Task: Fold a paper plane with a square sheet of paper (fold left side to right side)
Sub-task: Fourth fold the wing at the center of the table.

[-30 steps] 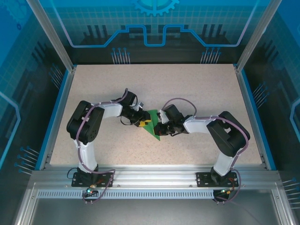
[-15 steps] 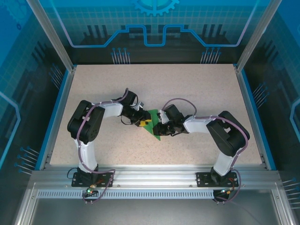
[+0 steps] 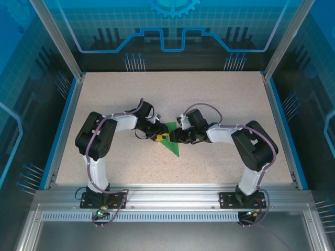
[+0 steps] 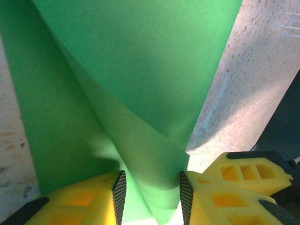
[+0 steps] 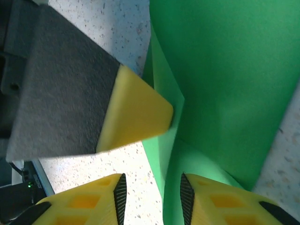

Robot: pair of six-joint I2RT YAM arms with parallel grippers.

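Note:
The square sheet of paper lies mid-table as a bright green creased triangle, its point toward the near edge. In the left wrist view the paper shows a raised, curling flap that runs between the fingers of my left gripper, whose jaws stand apart over it. My left gripper sits at the paper's left edge. My right gripper is at the paper's right side. Its jaws are open astride a folded edge of the paper, with nothing pinched in my right gripper.
The speckled beige table has a blue rim and glass walls around it. One yellow fingertip of the left gripper rests against the paper's edge in the right wrist view. Both arms bend inward toward the centre.
The right gripper has gone from shut to open, letting go of the paper, and its wrist has shifted slightly toward the far side. The left arm has stayed put.

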